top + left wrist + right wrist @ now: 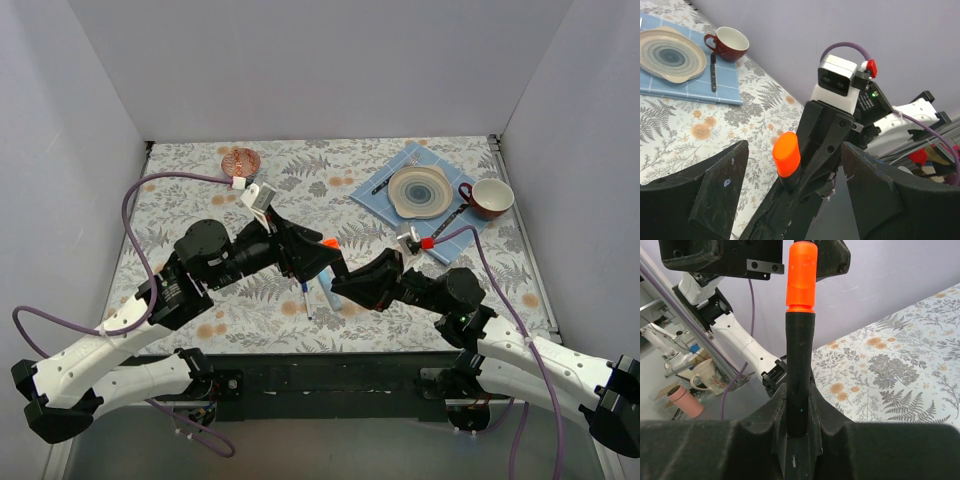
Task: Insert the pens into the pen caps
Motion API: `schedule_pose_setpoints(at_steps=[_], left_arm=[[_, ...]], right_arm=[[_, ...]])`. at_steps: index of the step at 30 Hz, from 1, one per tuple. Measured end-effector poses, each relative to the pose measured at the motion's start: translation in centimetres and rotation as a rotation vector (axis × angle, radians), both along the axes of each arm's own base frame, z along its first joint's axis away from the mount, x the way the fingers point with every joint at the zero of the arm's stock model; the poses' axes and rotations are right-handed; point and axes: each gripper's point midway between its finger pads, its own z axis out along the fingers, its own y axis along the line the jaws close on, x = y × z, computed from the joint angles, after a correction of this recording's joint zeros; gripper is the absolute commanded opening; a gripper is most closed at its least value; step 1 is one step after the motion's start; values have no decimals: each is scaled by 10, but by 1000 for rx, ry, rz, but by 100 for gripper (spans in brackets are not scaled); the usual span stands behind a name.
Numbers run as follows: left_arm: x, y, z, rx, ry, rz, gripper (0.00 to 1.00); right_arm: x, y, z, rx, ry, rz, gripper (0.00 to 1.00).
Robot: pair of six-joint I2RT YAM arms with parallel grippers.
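My right gripper (800,397) is shut on the black marker (800,370) and holds it upright above the table. A bright orange cap (801,275) sits on the marker's upper end. My left gripper (795,192) is open, with its fingers (715,192) well apart on either side of the orange cap (786,154) and not touching it. In the top view both grippers meet at mid-table, with the orange cap (330,243) between them. A thin white pen with a blue tip (305,298) and a light-blue marker (327,293) lie on the cloth under the arms. The other caps are hidden.
A blue mat (385,195) at the back right carries a grey plate (420,191) and dark cutlery (448,222). A red mug (490,199) stands beside it. A copper disc (240,160) lies at the back left. White walls close in three sides.
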Motion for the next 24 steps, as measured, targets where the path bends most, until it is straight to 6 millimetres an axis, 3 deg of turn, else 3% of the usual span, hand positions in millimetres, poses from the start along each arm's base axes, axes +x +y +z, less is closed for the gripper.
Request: schedule_pose_setpoints(at_steps=[8,16,18,20,24], left_arm=[[-13,-8,14,-43,-77,-95,62],[-17,-13,2,-30,-96,-136,49],[-18,-13,2,-32,-102,-144,53],[-20,-14,3,-35,-108,-151,67],[-21,-14,3,-37,-116,-160,72]], right_arm=[[-13,-1,11,37,-8,66,1],[-24,-5,28,104,-36,117,1],[-25,-5,28,105,-35,125,1],[-26,-4,28,104,-31,133,1],[-27,-3,27,102,-26,140,1]])
